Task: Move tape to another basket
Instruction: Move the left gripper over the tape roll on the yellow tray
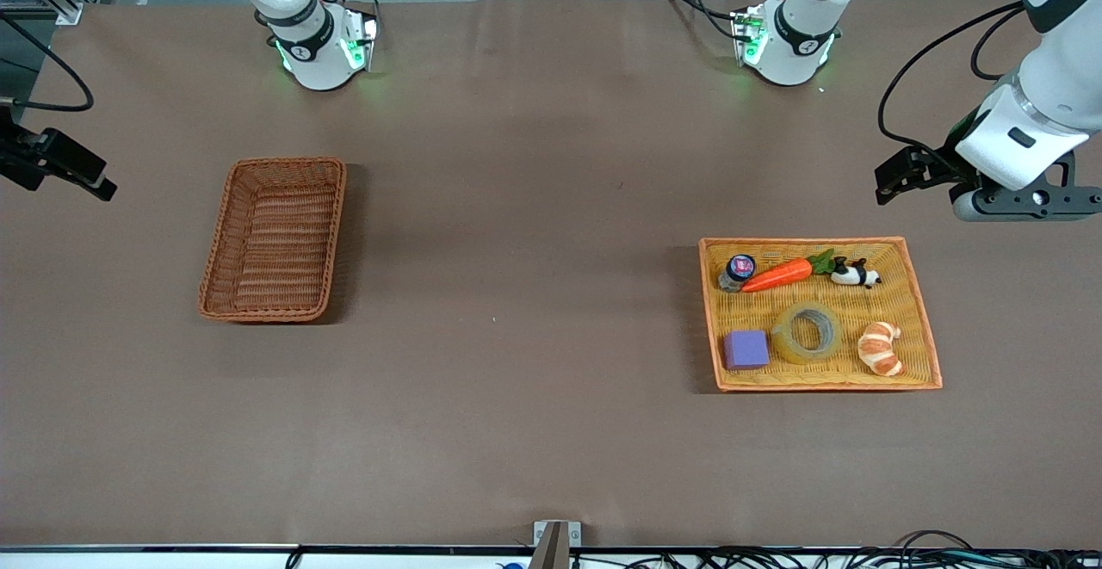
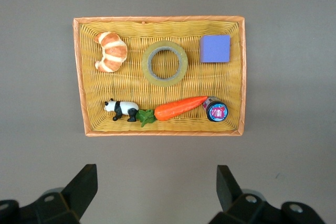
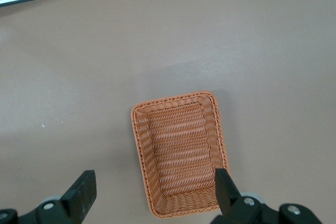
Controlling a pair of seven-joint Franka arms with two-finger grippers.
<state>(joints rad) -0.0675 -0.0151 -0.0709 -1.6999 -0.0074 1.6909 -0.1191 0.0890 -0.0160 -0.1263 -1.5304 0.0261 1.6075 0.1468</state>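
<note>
The tape [image 1: 807, 332], a translucent yellowish ring, lies flat in the middle of the orange-yellow woven tray [image 1: 818, 387] at the left arm's end of the table. The left wrist view shows the tape [image 2: 165, 63] between a croissant and a purple block. The left gripper [image 1: 895, 175] hangs open and empty over bare table beside the tray; its jaws [image 2: 156, 177] stand wide apart. The reddish-brown basket [image 1: 275, 238] stands empty toward the right arm's end. The right gripper [image 1: 60, 169] hovers open over the table beside the basket [image 3: 181, 153], holding nothing.
The tray also holds a toy carrot [image 1: 777, 275], a panda figure [image 1: 854, 273], a small jar [image 1: 738, 271], a purple block [image 1: 746, 349] and a croissant [image 1: 881, 348]. Cables [image 1: 818, 557] run along the table's edge nearest the front camera.
</note>
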